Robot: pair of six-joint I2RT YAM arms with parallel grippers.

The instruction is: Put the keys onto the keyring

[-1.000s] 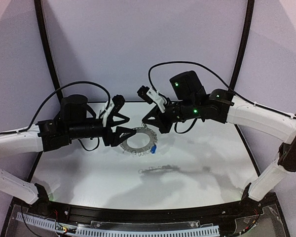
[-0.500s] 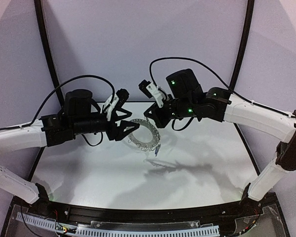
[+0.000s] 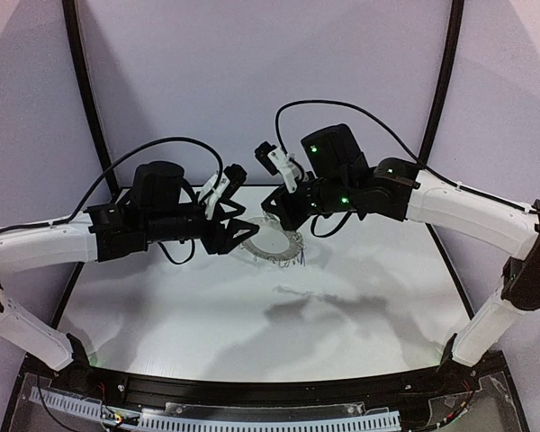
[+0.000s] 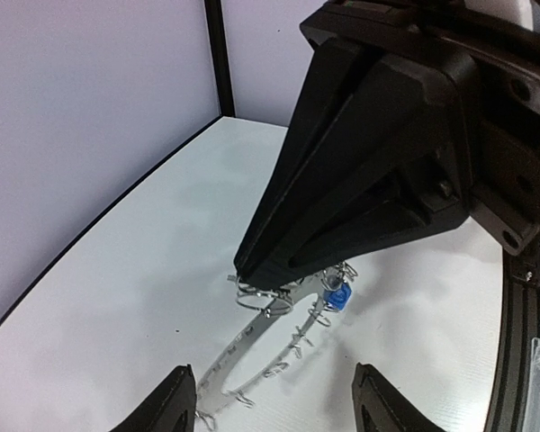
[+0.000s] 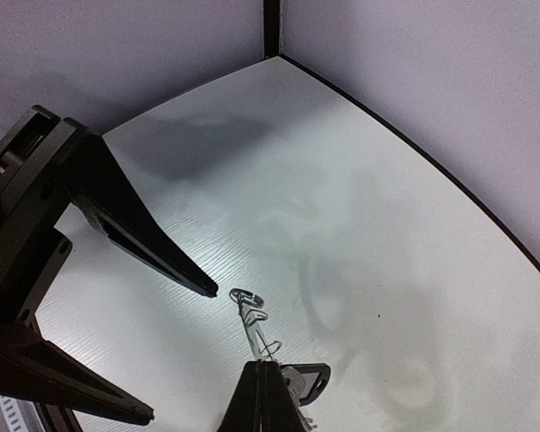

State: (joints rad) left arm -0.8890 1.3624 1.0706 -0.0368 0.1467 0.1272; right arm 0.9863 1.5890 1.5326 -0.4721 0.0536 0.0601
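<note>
- Both arms have lifted and drawn in toward the back centre over the last second. The keyring [image 3: 274, 256] went up with them and now hangs well clear of the tabletop [image 3: 162, 306], with its shadow below it.
- The right fingers [image 5: 256, 400] are clenched on the keyring's rim at a wire loop, so the right arm carries it.
- The left fingers [image 4: 175, 409] are spread wide and clamp nothing.
- Key relation: the keyring runs from the right fingers' pinch down toward the left arm, tilted, with its low free end dipping between the left fingers. That end sits nearer one finger, and I cannot tell whether they touch.
- In the right wrist view the keyring is nearly edge-on, and one left fingertip sits just beside its far end.
- The blue key [image 4: 336, 295] hangs off the rim, near the pinch.
- A dark key head [image 5: 308, 378] sits just beside the right fingers and is probably the black key. I cannot tell whether it is threaded.
- Pose: both forearms are roughly level, wrists aimed at each other across the middle, fingers almost tip to tip.
- My read: the left arm is nearer the free rim, so closing on that rim looks like the next grip.
</note>
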